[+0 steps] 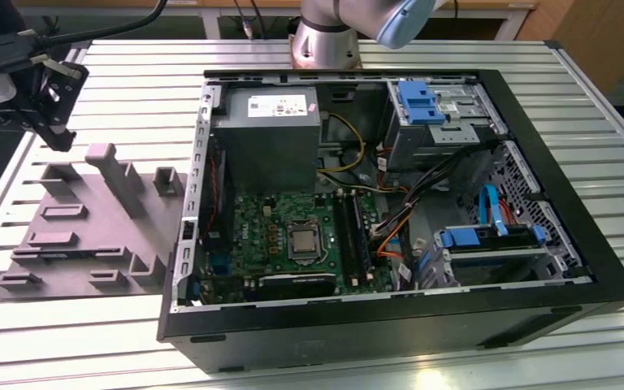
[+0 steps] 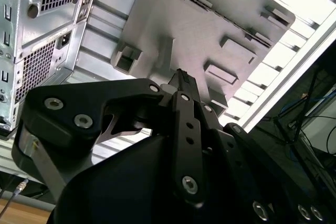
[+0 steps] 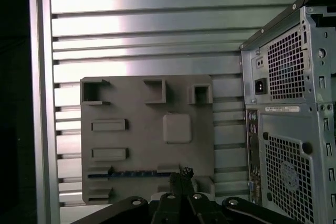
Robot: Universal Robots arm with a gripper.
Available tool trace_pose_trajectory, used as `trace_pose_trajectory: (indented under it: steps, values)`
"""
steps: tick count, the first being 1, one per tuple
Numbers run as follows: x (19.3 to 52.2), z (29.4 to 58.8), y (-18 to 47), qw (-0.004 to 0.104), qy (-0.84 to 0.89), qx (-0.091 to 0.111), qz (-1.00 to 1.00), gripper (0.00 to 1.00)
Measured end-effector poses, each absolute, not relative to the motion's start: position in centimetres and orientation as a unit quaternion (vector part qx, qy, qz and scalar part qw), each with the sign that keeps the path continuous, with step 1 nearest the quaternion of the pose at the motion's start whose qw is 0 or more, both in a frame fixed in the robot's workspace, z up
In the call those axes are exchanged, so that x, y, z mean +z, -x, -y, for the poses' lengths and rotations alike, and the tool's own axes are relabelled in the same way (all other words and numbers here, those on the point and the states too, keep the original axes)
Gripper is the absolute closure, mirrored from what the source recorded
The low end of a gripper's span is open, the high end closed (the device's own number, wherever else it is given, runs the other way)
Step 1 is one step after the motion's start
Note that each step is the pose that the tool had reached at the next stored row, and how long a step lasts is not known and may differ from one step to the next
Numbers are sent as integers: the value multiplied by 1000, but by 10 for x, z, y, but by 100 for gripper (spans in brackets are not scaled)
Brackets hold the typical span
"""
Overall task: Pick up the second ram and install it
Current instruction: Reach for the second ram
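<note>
The second ram (image 3: 131, 173) stands on edge in a slot of the grey fixture block (image 3: 147, 129), seen from above in the first wrist view as a thin dark strip with blue marks. My gripper (image 3: 184, 173) hangs above the fixture, off one end of that strip and apart from it, its fingers together with nothing between them. In the exterior view the gripper (image 1: 61, 140) is high over the far side of the fixture block (image 1: 84, 231), at the exterior view's left. The second wrist view shows the fingertips (image 2: 181, 75) over the fixture block (image 2: 210, 19).
An open computer case (image 1: 399, 325) lies to the exterior view's right of the fixture. Inside are the motherboard (image 1: 290, 236), black memory slots (image 1: 353, 236), a power supply (image 1: 266, 122) and cables. Everything rests on a slatted aluminium table (image 1: 127, 81). The arm's base (image 1: 328, 41) stands behind the case.
</note>
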State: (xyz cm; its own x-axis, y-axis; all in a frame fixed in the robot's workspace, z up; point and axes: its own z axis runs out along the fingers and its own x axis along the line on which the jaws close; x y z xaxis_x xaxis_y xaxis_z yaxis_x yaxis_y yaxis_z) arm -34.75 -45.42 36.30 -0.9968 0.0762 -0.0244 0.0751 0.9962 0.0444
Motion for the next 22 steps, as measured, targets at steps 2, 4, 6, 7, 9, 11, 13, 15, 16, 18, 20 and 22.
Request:
trace_pose_trajectory:
  steps: [2,4,6,7,9,11,13,15,16,18,20,22]
  values:
    - [363,454,348,13,-38,22,-999,89]
    - [362,454,349,13,-38,22,-999,89]
    - [362,455,350,13,-38,22,-999,89]
    - [362,455,350,13,-38,22,-999,89]
    - [361,455,352,13,-38,22,-999,89]
    - [361,455,353,13,-38,22,-999,89]
    - [360,455,354,13,-38,22,-999,89]
    - [360,455,355,13,-38,22,-999,89]
    - [360,455,356,13,-38,22,-999,89]
    - [359,455,357,13,-38,22,-999,89]
    - [359,455,358,13,-38,22,-999,89]
    - [359,455,359,13,-38,22,-999,89]
